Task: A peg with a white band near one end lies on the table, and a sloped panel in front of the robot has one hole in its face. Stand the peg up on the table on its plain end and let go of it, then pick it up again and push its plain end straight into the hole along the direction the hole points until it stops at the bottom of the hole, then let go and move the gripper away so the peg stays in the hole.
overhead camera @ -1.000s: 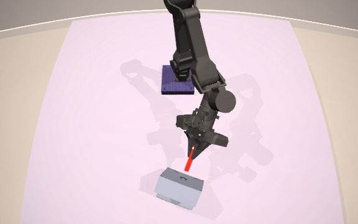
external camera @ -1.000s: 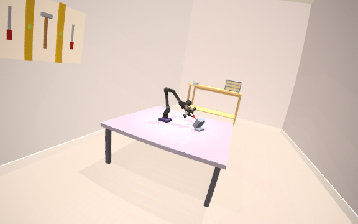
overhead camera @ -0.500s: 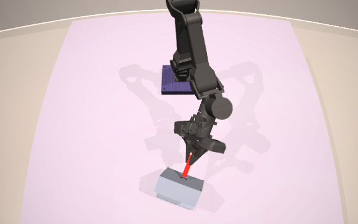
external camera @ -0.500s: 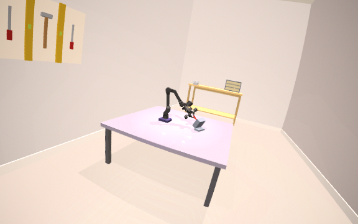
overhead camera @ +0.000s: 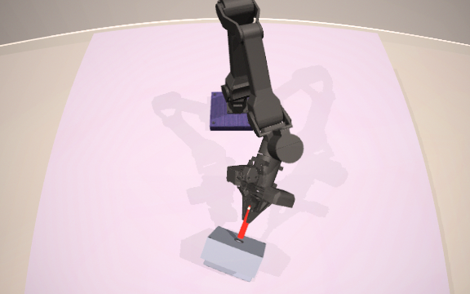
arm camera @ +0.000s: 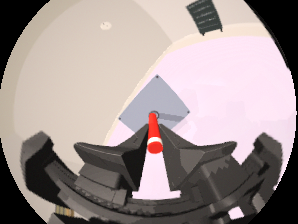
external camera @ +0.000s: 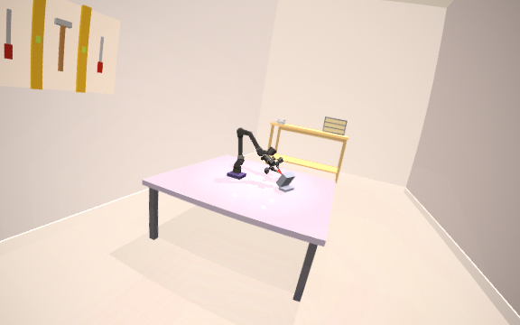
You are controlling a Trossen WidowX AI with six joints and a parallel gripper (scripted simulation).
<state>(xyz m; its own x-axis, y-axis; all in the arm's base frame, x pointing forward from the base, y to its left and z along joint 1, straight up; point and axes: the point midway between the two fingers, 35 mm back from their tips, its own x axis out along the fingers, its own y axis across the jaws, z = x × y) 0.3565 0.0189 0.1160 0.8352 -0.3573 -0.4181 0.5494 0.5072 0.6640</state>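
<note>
The red peg [overhead camera: 243,229] [external camera: 280,171] [arm camera: 153,125] is tilted, with its white-banded end up by the gripper and its plain end down toward the sloped panel. My gripper [overhead camera: 247,217] [arm camera: 153,126] is shut on the peg, above the panel on the robot's side. The grey sloped panel [overhead camera: 232,255] [external camera: 286,180] [arm camera: 142,102] has one dark-rimmed hole [overhead camera: 238,241] in its face. The plain end is right at the hole's mouth. In the wrist view it covers part of the hole's rim, and whether it has entered cannot be told.
The panel block stands on the pale pink table [overhead camera: 117,204] [external camera: 197,185]. The arm's purple base plate [overhead camera: 223,118] [external camera: 236,174] is behind the gripper. A yellow shelf [external camera: 310,131] stands beyond the table, and a tool board [external camera: 21,45] hangs on the wall.
</note>
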